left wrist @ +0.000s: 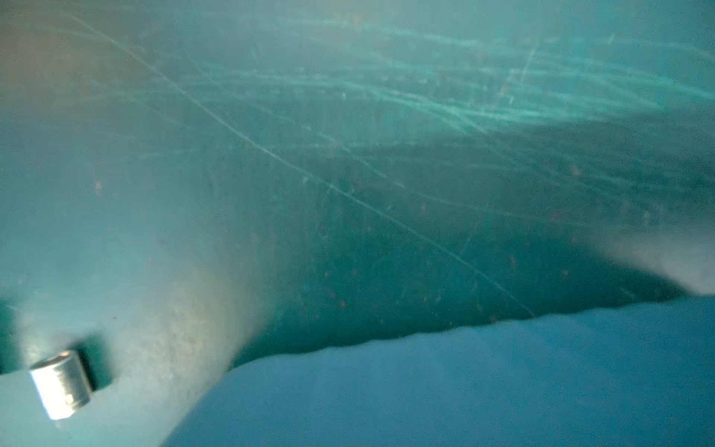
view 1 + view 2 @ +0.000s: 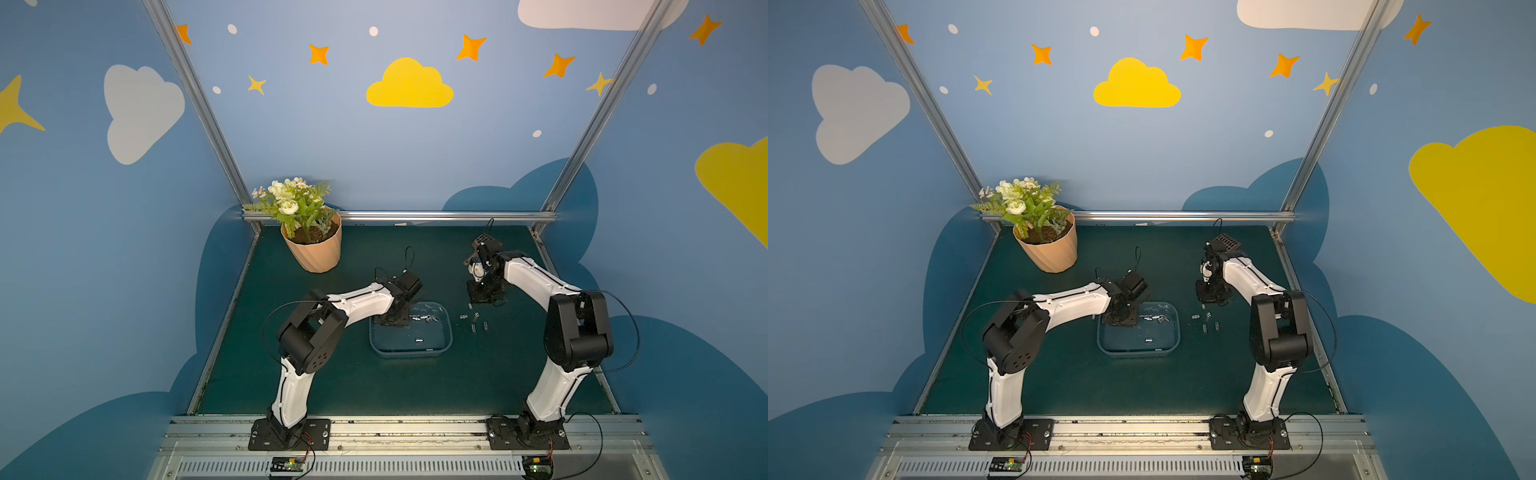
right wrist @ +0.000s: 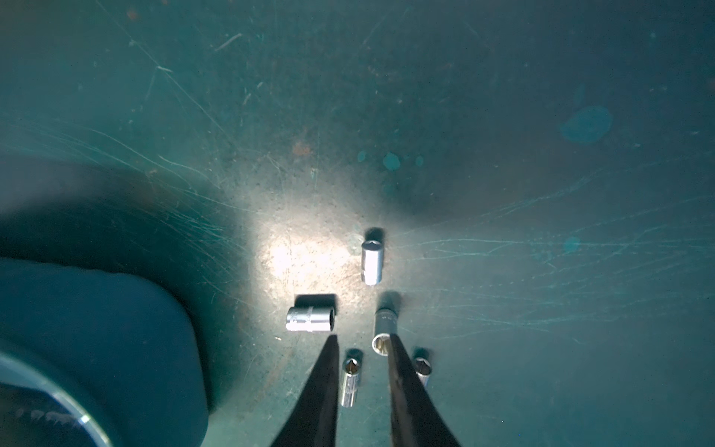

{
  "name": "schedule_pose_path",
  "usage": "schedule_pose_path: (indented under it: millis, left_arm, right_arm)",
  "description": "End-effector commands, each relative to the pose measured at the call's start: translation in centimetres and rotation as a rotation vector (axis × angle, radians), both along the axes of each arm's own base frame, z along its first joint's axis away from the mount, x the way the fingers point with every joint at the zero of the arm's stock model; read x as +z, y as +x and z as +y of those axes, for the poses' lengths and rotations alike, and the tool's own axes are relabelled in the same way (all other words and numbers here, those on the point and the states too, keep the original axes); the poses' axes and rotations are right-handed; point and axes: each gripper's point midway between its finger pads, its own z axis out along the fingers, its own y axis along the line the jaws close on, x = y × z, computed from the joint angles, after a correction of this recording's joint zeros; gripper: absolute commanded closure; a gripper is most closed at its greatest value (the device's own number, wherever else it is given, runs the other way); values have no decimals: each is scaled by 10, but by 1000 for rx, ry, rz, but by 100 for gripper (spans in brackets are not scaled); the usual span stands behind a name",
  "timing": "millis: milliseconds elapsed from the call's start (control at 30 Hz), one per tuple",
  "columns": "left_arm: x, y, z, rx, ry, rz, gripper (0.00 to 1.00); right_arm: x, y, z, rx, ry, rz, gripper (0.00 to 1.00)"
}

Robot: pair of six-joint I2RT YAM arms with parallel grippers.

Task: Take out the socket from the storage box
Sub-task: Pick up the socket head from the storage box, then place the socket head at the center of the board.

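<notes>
Here the left jaws reach into the storage box (image 2: 409, 354) beside clustered sockets (image 2: 424, 319), presumably to pick one; clamped or not, I cannot tell. The right jaws hang apart, empty, over loose sockets (image 3: 372, 261) on the surface (image 2: 498, 374).

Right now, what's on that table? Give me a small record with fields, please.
box: blue-grey tub, middle of the mat
inside box: socket cluster, lone socket
loose sockets: six, on the mat beside the box
left gripper: down in the box; grip unclear
right gripper: open, empty, above the loose sockets
flowerpot: far left corner
</notes>
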Motion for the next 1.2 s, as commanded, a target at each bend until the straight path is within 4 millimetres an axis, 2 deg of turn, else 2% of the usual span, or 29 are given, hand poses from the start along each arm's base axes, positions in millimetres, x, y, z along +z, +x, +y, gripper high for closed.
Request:
schedule_pose_path:
  millis: [0, 267, 433, 533, 633, 833, 900, 1000, 1167]
  left_arm:
    - [-11, -21, 9, -9, 22, 78, 66]
    - [-17, -22, 10, -12, 39, 83, 76]
    - [2, -13, 6, -17, 13, 26, 82]
    - [23, -9, 3, -29, -10, -16, 83]
    - [54, -3, 1, -41, -31, -68, 82]
    - [130, 14, 5, -80, -70, -234, 80]
    - [150, 21, 13, -83, -68, -283, 79]
    - [165, 33, 38, -49, -60, -317, 78]
    - [148, 52, 82, 25, -38, -290, 78]
  right_arm:
    - [7, -3, -2, -17, 9, -9, 76]
    - [5, -5, -3, -17, 5, -4, 76]
    - [7, -5, -4, -17, 2, -8, 76]
    - [8, -4, -3, -17, 3, -7, 76]
    - [8, -4, -4, -16, 1, -6, 76]
    - [8, -5, -3, -15, 3, -4, 77]
    - [7, -5, -3, -15, 5, -1, 77]
    - [8, -6, -2, -14, 7, -2, 77]
    - [8, -7, -1, -13, 10, 1, 78]
